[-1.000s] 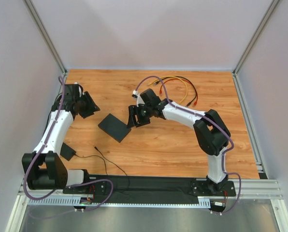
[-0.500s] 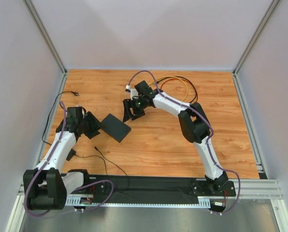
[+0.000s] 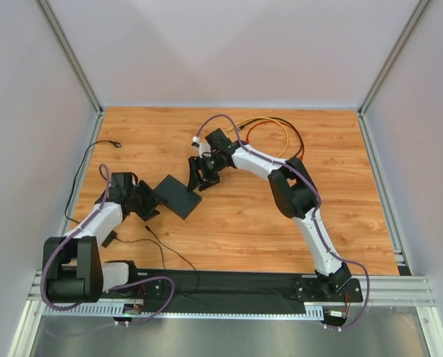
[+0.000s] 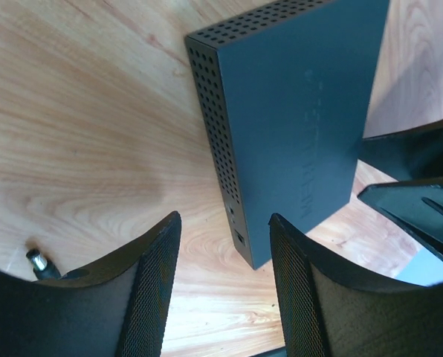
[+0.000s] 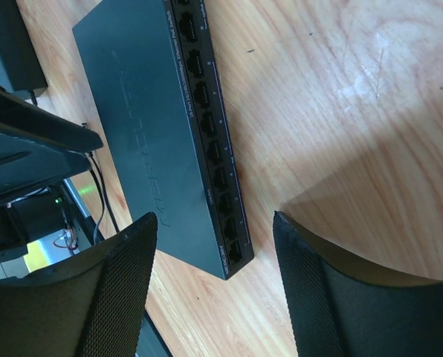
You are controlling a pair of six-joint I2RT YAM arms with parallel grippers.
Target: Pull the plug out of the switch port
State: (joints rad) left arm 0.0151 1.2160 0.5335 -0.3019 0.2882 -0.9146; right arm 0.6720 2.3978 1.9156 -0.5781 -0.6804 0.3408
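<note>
We see the wooden bench point(image 3: 244, 223) carrying the black switch point(image 3: 175, 195), which lies flat left of centre between our tools. The left tool point(image 3: 143, 201) gapes wide at its vented side. The right tool point(image 3: 204, 172) gapes wide beside its port row point(image 5: 209, 134).

The switch point(image 4: 296, 111) has a matt dark casing, smooth on top (faint raised lettering), its side punched with small holes. The bench point(image 3: 236, 223) is wood-grained, smooth, softly sheened. The left gripper point(image 4: 223, 223) has black, finely mesh-textured fingers point(image 4: 151, 297); the arm shells point(image 3: 255, 163) look like glossy white plastic.
</note>
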